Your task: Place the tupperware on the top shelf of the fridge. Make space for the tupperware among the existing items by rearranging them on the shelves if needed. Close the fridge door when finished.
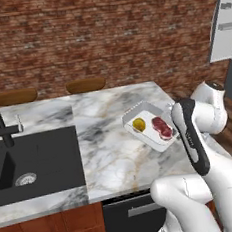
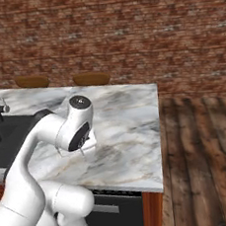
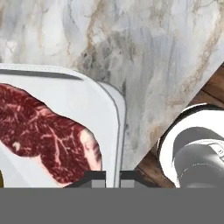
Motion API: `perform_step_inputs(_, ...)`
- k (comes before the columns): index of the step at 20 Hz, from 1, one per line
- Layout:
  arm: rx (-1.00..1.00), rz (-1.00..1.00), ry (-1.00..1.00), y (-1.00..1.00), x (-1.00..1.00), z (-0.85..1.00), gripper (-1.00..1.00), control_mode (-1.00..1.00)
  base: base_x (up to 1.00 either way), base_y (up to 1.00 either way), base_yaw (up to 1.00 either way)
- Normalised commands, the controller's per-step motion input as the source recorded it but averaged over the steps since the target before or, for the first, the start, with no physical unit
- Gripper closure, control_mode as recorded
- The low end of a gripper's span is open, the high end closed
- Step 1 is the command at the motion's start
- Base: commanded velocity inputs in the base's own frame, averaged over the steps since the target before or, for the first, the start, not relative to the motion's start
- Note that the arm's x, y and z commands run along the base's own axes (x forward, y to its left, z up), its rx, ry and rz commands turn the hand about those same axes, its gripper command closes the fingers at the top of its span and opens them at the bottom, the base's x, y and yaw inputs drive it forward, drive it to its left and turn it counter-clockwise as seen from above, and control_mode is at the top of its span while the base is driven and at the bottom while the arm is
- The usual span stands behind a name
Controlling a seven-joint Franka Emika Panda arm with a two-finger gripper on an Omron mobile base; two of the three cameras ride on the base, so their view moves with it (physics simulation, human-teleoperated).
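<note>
1. While the tupperware (image 1: 150,126) is sitting centre-right on the marble counter (image 1: 105,139), the gripper (image 3: 112,177) is pinching its rim — jaws nearly shut.
2. Lifting level is looking wise — steak (image 3: 48,131) and lemon (image 1: 138,124) are lying loose.

White rounded arm (image 1: 215,189), dark joints

Black sink (image 1: 34,163) with dark faucet (image 1: 1,126) at marble desk's (image 1: 105,139) left edge; brick wall (image 1: 95,34) behind.
</note>
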Motion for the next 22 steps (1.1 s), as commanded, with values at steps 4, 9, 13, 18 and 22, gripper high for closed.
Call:
perform_step_inputs(4,0.01,-0.02,-0.14,0.49,-0.62,1.00,1.00,-1.00,0.00,0.00,0.00)
perform_step_inputs(9,0.11,-0.13,-0.03,0.09,-0.45,0.94,1.00,-1.00,0.00,0.00,0.00)
perform_step_inputs(13,0.02,-0.15,0.00,0.00,-0.21,0.50,1.00,-1.00,0.00,0.00,0.00)
perform_step_inputs(18,0.00,-0.07,0.00,0.00,-0.04,0.24,1.00,-1.00,0.00,0.00,0.00)
perform_step_inputs(22,0.00,0.00,0.00,0.00,0.00,0.00,1.00,-1.00,0.00,0.00,0.00)
